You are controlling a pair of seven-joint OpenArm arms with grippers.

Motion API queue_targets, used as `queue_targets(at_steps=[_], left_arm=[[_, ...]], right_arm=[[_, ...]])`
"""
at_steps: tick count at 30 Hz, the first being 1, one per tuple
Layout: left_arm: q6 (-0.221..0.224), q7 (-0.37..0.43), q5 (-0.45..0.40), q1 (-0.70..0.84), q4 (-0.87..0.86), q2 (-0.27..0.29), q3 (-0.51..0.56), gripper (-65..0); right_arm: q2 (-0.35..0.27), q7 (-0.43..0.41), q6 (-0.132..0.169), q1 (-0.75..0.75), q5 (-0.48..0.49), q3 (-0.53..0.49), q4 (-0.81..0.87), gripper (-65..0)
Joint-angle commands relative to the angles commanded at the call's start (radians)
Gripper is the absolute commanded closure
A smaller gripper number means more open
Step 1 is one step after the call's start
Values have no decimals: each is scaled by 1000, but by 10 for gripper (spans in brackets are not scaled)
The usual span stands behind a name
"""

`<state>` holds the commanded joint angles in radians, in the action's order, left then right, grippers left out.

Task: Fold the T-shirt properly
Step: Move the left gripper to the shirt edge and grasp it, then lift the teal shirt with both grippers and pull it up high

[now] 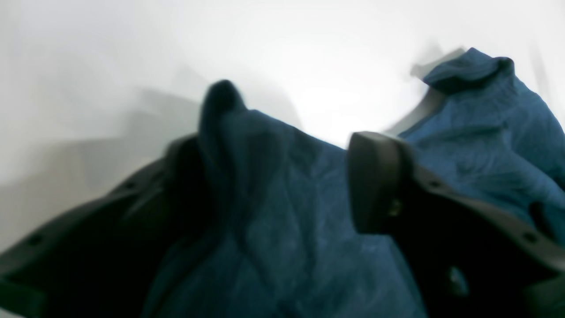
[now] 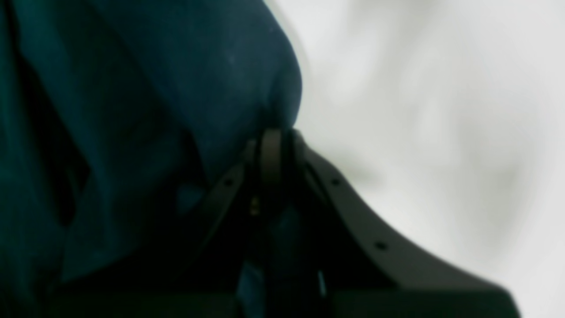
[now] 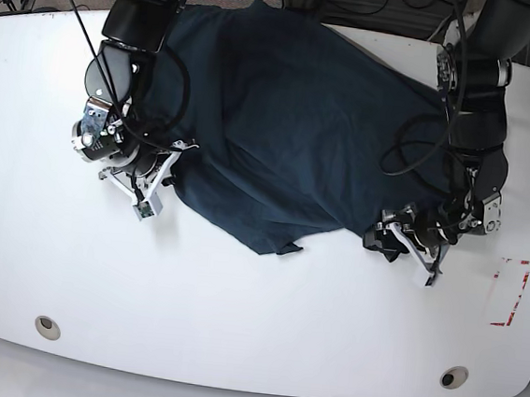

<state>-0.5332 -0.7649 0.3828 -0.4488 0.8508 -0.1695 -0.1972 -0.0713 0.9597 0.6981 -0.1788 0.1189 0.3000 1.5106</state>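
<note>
Base view: T-shirt (image 3: 282, 116) between both fingers (image 3: 385, 236).

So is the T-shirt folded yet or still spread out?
Still spread, not neatly folded: the T-shirt lies rumpled across the table, one side pinched by the right pincer and the other between the open fingers of the left pincer.

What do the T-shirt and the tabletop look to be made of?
T-shirt: soft knit fabric, probably cotton, matte navy; it wrinkles and drapes in loose folds. Table: a hard, smooth white surface with slight sheen, perhaps laminate or painted board; the exact material cannot be told.
</note>
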Motion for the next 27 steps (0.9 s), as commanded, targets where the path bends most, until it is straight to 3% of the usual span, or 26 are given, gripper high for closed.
queue_targets(at_steps=[4,10,16,20,27], left_arm=[[0,2,-3,2,0,-5,0,-249],[0,2,-3,0,0,-31,3,0],[-6,-17,-3,3,44,-41,5,0],[-6,-80,2,6,170,-69,0,0],[-2,-173,2,25,388,-71,-11,0]], right_arm=[[0,-2,0,0,0,0,0,0],[0,-2,0,-3,0,0,0,0],[-2,6,0,-25,-5,0,32,0],[-8,37,0,-35,-6,-2,86,0],[-40,80,0,-72,-5,-2,153,0]])
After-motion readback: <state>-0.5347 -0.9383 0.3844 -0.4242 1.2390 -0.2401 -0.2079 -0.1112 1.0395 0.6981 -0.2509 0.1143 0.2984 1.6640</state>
